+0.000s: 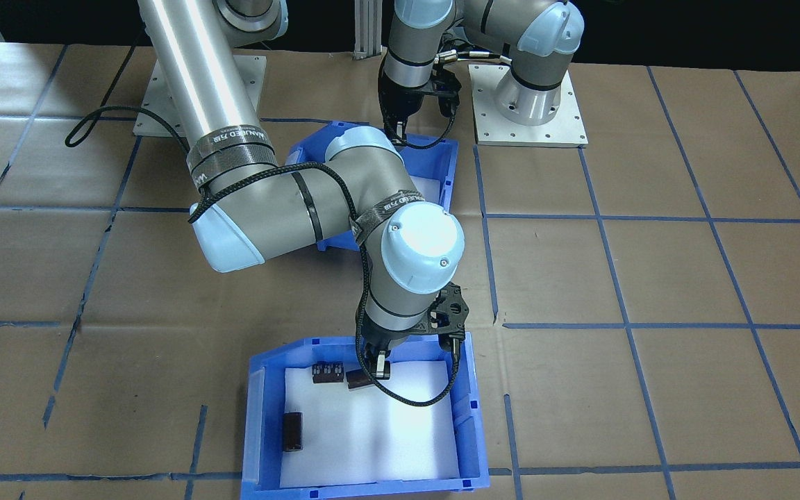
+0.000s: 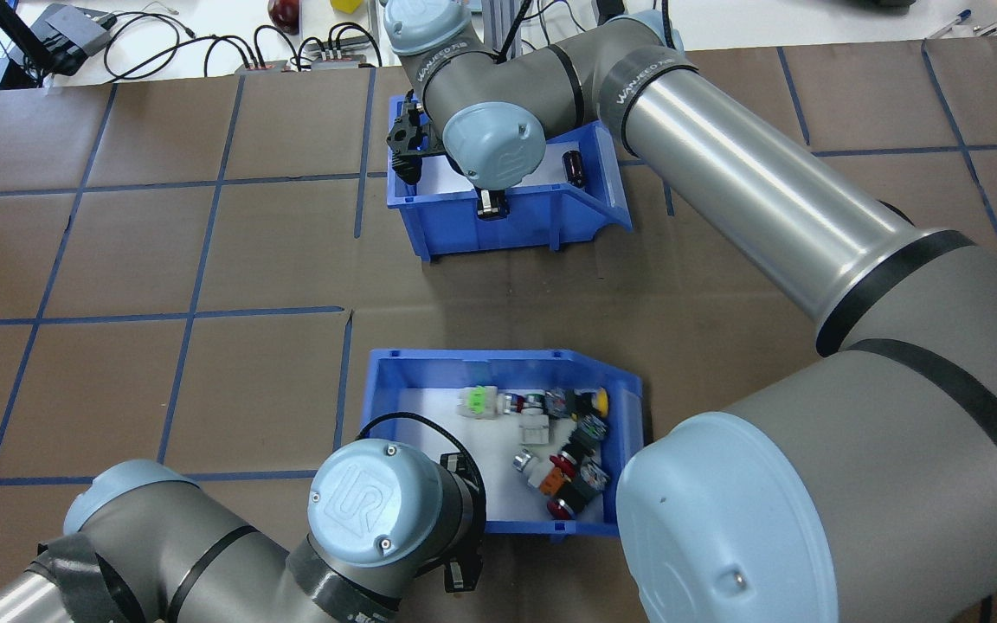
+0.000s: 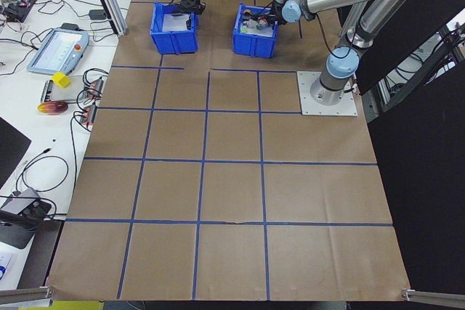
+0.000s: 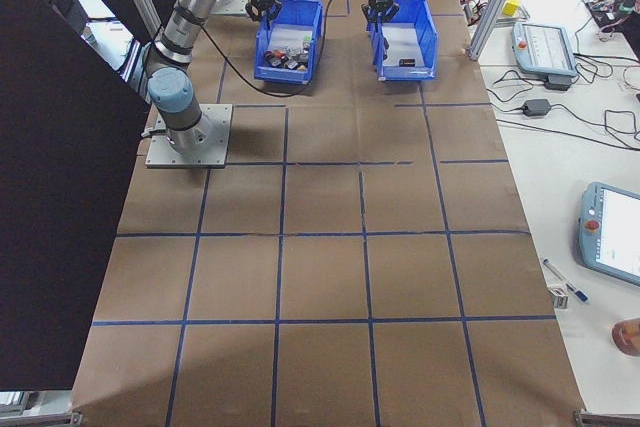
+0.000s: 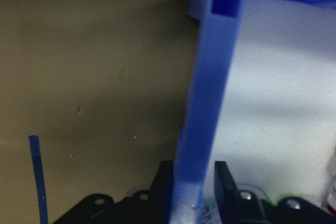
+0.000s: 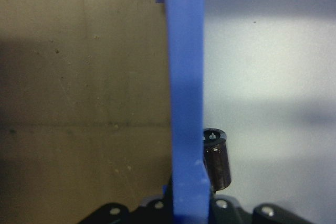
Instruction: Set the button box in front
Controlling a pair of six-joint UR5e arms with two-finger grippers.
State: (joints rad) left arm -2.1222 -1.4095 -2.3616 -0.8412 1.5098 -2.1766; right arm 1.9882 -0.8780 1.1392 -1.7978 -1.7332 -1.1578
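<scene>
The button box is a blue bin with a white foam liner and push-buttons with coloured caps. It stands on the paper-covered table on the robot's side. My left gripper straddles its wall nearest the robot and is shut on it. From across the table the left gripper shows at the box's rim, and most of the box is hidden behind my right arm. My right gripper is shut on the wall of the other blue bin, which holds dark cylinders and lies farther from the robot.
The two bins stand in line, one grid square apart. Blue tape lines mark squares on the brown paper. Cables and small devices lie beyond the far table edge. The arm base plates sit on the robot's side.
</scene>
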